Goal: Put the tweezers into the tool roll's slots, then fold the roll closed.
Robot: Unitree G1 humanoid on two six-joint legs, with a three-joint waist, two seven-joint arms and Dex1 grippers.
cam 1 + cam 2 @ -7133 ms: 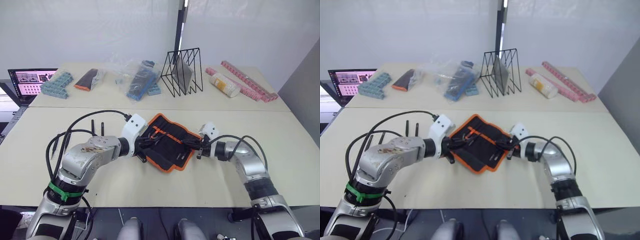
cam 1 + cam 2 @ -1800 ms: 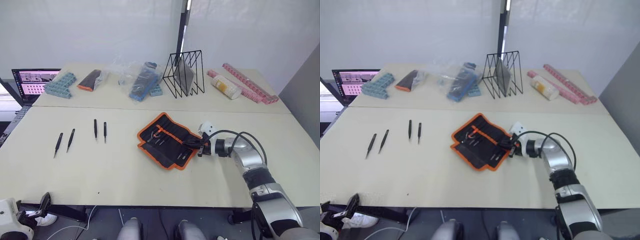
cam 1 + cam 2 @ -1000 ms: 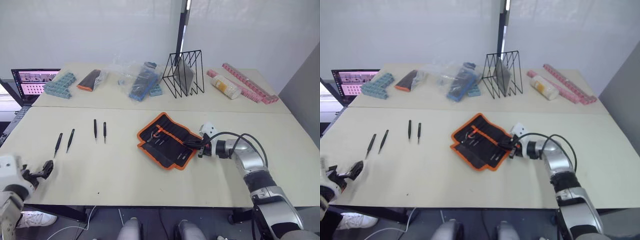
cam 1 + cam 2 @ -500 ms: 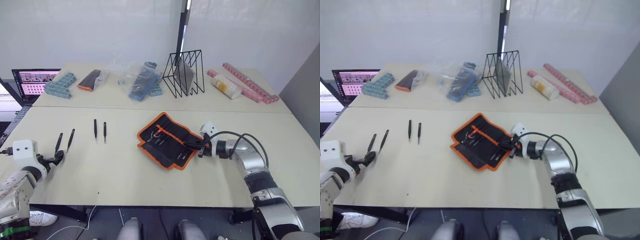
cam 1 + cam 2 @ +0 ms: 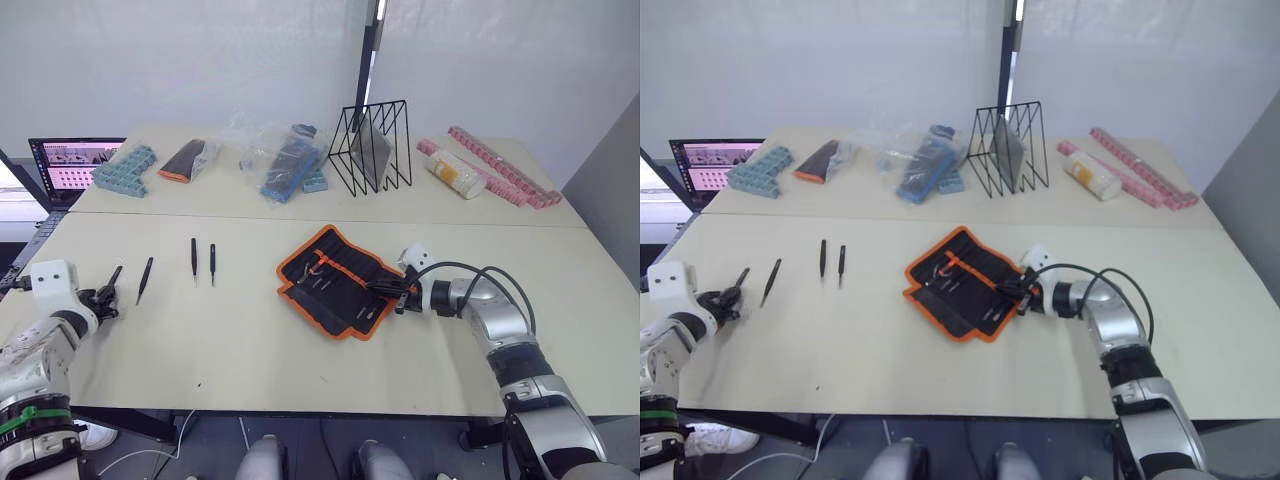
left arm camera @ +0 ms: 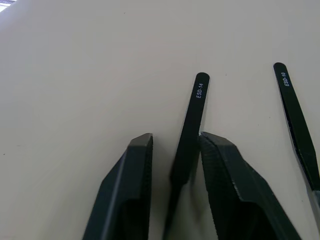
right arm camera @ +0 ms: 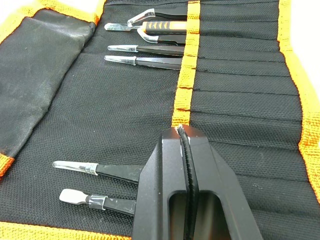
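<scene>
The left eye view shows the left gripper (image 5: pixel 108 291) brought in low over the table (image 5: pixel 250 345) at its left edge, where it already was a moment ago; it has since been carried forward onto the outermost of the loose tweezers (image 6: pixel 189 131). In the left wrist view its two fingers (image 6: pixel 136 170) are seen parted a little, the tweezer marked ESD-14 lying between them and touching the one finger, with a gap to the other, so nothing is gripped yet. A second tweezer (image 5: pixel 145 279), marked ESD-10, lies just beside it, and two more (image 5: pixel 203 259) rest further along toward the tool roll (image 5: pixel 340 281). The roll is spread open near the middle of the table, well apart from the loose tweezers. Several tools are already seated in the slots (image 7: pixel 235 85), and many slots are empty. At the roll's right edge the right gripper (image 5: pixel 394 296) has been kept where it was, its fingers pressed shut at the orange band across the fabric, apparently to steady the roll. The change is judged to mean that the pick-up of a loose tweezer is about to begin; four tweezers remain to be carried across, and the folding cannot be started until they are stowed.
</scene>
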